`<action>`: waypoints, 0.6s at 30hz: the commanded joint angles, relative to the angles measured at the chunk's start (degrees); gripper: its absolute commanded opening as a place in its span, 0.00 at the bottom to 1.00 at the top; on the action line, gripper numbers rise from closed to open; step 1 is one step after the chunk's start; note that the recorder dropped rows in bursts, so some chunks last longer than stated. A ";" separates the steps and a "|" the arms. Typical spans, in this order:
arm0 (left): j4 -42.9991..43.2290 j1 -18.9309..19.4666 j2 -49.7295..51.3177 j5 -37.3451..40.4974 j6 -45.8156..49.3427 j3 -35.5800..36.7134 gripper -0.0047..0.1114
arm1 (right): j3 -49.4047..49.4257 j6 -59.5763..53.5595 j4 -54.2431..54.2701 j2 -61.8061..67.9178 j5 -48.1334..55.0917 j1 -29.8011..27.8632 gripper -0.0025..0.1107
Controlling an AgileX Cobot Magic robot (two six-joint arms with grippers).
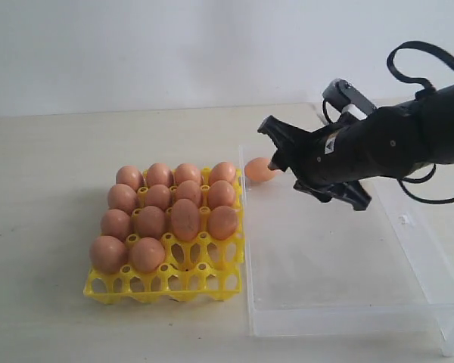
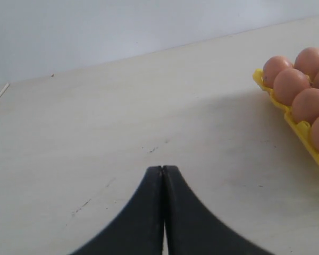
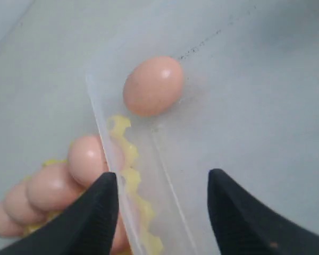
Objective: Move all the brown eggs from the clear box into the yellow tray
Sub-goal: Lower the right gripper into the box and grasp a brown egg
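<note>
In the exterior view the black right pincer (image 1: 271, 145) overlaps 1 end of the lone smooth brown egg (image 1: 256, 169) in the shallow clear plastic box (image 1: 325, 272). The left wrist view's edge cuts off most of the bright yellow lattice egg tray (image 2: 308, 139) and its eggs (image 2: 290, 85).

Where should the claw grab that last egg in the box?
Around its narrow middle, from above. The egg lies on its side close to the box wall, so the open right gripper probably has most room coming straight down.
</note>
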 commanded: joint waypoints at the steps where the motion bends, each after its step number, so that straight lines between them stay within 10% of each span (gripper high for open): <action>1: -0.44 0.13 -0.35 -0.51 -0.20 -0.23 0.04 | -3.31 14.73 3.52 3.90 -4.79 -0.40 0.51; 18: -0.44 0.13 -0.35 -0.51 -0.31 -0.23 0.04 | -11.05 23.19 11.15 14.11 -5.92 -0.40 0.46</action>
